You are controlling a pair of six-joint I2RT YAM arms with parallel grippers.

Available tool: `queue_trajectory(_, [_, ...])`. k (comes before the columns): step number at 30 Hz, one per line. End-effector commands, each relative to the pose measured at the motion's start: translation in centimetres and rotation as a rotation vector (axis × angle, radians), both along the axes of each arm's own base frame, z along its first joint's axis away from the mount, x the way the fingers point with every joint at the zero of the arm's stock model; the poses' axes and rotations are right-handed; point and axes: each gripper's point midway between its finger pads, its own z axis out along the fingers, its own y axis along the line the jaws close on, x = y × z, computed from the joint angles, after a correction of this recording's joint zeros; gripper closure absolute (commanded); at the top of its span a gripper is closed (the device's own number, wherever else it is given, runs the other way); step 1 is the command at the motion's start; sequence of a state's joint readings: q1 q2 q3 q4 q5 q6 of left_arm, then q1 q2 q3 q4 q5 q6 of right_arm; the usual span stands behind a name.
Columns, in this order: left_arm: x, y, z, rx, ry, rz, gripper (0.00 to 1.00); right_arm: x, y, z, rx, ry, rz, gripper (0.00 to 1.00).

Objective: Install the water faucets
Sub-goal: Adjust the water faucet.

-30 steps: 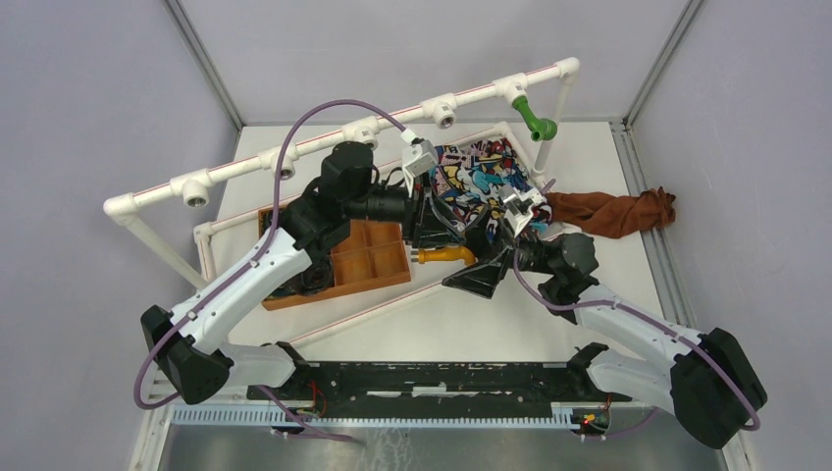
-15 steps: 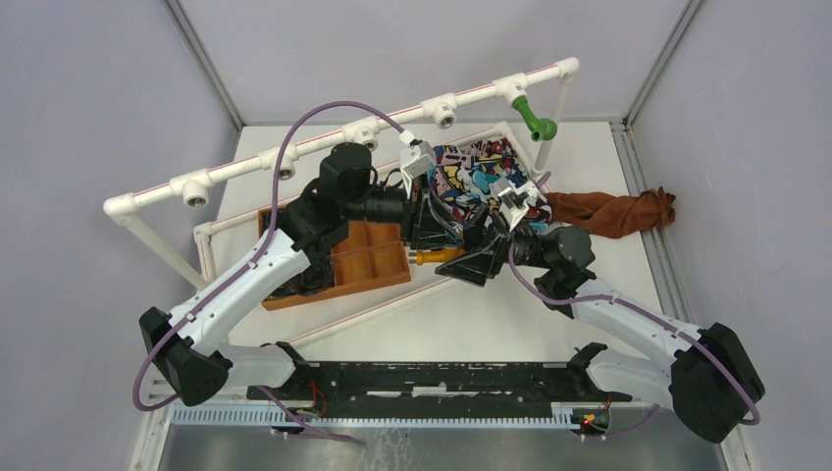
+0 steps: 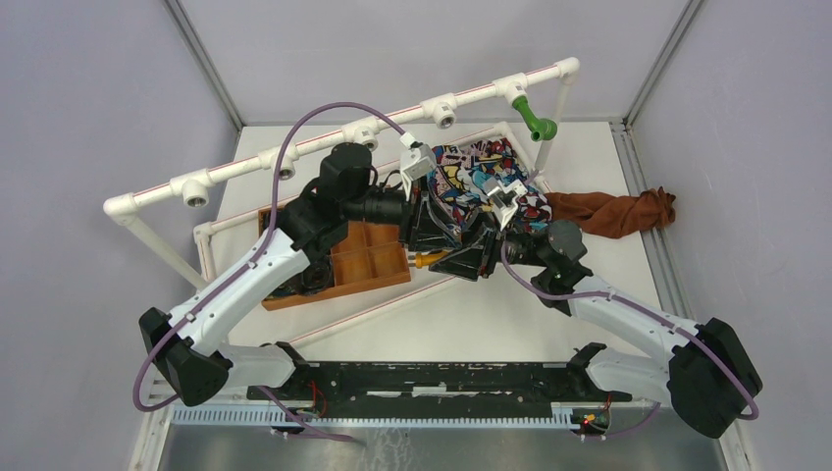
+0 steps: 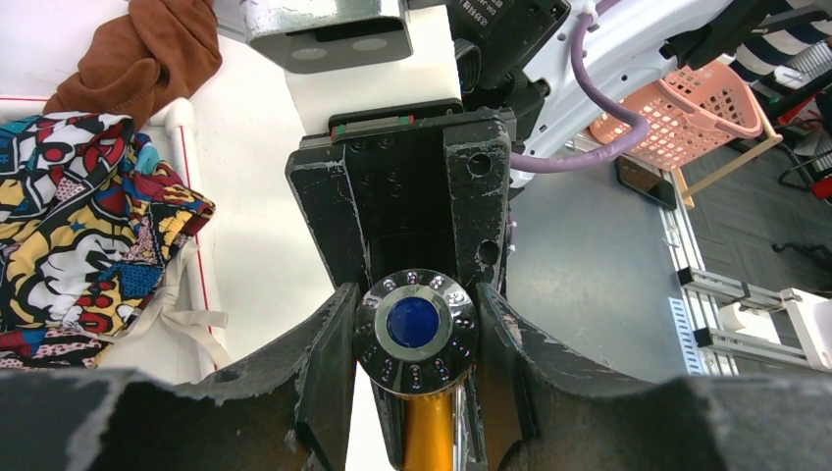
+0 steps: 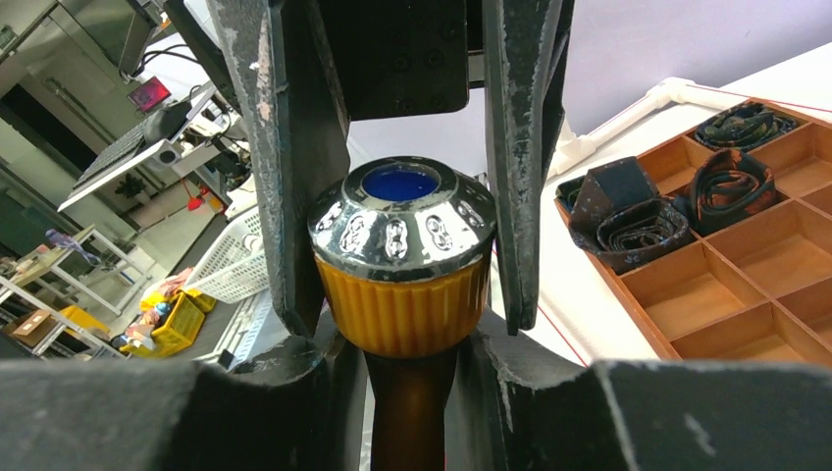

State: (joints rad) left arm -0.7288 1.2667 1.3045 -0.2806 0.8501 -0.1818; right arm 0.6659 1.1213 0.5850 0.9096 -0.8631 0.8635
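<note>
The white table (image 3: 442,314) fills the middle of the frame. A white pipe frame (image 3: 235,170) stands on it, running from upper left to upper right. A wooden compartment tray (image 3: 368,257) lies left of centre, a patterned cloth (image 3: 471,172) upper centre, and a brown cloth (image 3: 613,211) at the right edge.

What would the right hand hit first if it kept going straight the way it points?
The right hand grips the orange-yellow faucet; pushed on, it would most likely meet the left hand, which faces it head-on and holds the same faucet.
</note>
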Motion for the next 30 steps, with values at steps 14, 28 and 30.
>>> queue_trajectory(14, [0.5, 0.0, 1.7, -0.017, -0.07, 0.011, 0.65, 0.2, -0.2, 1.2, 0.012, -0.083, -0.067, 1.0])
queue_trajectory(28, [4.0, 3.6, 10.9, -0.058, -0.298, 0.338, 0.0, 8.9, -5.7, 6.6, -0.286, -0.537, -0.683, 1.0])
queue_trajectory(30, [5.4, 4.2, 12.9, -0.084, -0.304, 0.415, 0.0, 10.0, -7.1, 8.5, -0.307, -0.642, -0.791, 1.0])
